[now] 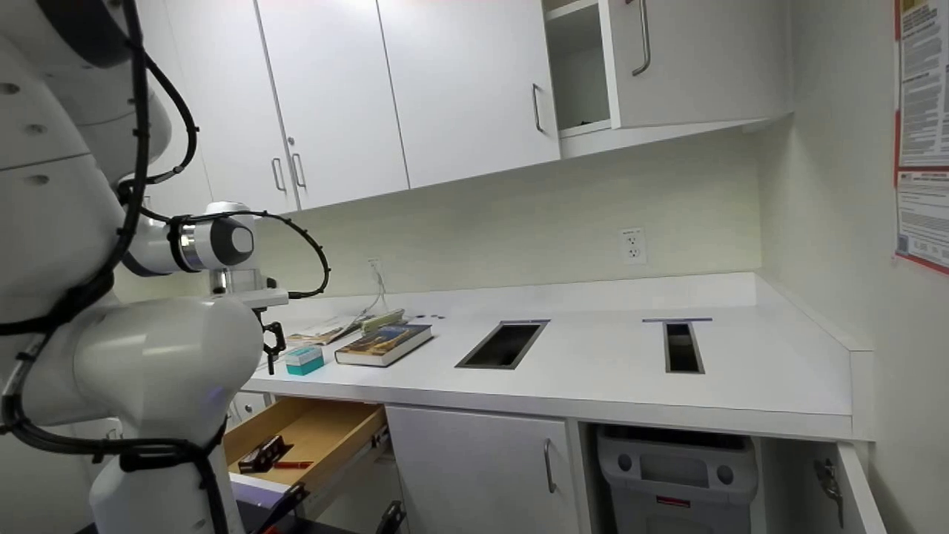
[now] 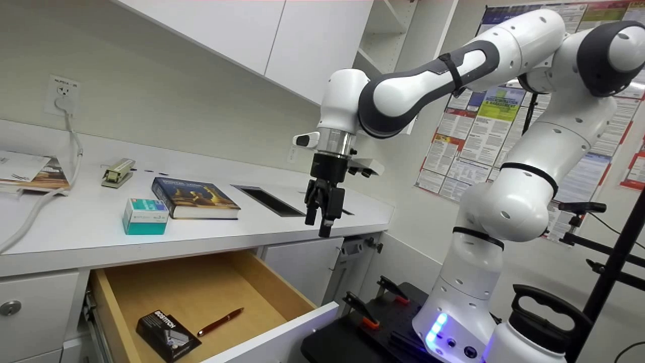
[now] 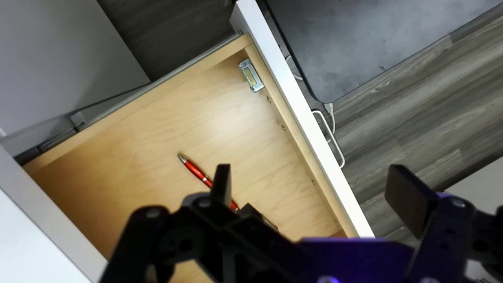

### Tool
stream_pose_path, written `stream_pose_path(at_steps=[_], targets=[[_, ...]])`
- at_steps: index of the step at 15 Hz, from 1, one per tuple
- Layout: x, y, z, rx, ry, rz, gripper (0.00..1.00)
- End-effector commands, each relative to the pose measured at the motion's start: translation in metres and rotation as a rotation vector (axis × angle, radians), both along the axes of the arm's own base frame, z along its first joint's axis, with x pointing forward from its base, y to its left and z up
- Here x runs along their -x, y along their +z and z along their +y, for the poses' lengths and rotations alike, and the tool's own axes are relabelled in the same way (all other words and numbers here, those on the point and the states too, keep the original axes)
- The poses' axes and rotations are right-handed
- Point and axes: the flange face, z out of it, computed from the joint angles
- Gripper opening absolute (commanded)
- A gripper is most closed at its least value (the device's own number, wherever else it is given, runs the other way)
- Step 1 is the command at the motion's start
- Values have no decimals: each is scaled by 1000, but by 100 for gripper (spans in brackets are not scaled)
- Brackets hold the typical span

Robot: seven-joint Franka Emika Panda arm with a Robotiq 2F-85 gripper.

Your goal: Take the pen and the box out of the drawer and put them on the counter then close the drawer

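The drawer [image 1: 337,426] is pulled open, with its wood inside and white front visible in an exterior view [image 2: 284,337]. In it lie a red pen [image 2: 220,321] and, beside it, a black box [image 2: 169,336] marked BOSTITCH. Both exterior views show them; the pen also shows here [image 1: 293,465], as does the box [image 1: 259,455]. In the wrist view the pen [image 3: 195,169] is partly behind a finger, and the box [image 3: 251,211] is mostly hidden. My gripper [image 2: 318,227] is open and empty, above the drawer and pointing down, its fingers wide apart in the wrist view [image 3: 310,169]. The white counter [image 1: 586,371] is behind the drawer.
On the counter stand a teal-and-white carton [image 2: 146,217], a thick book [image 2: 196,198], a stapler [image 2: 118,172] and papers [image 2: 30,171] with a white cable. Two dark cut-outs [image 1: 504,345] open in the counter. A black platform [image 2: 352,322] with clamps stands beside the drawer.
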Motion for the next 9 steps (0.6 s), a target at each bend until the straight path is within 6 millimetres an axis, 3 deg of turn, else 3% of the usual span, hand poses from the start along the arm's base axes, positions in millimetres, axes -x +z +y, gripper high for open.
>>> stream_pose_path(at_steps=[1,3,5,9], targets=[[0,1,0,-1,-1,-1,100],[-1,3,-1,-4,-4,-5,100],[-9,-5,0,-78,117,1,100],[-29,-40,4,-110,358,-30,100]])
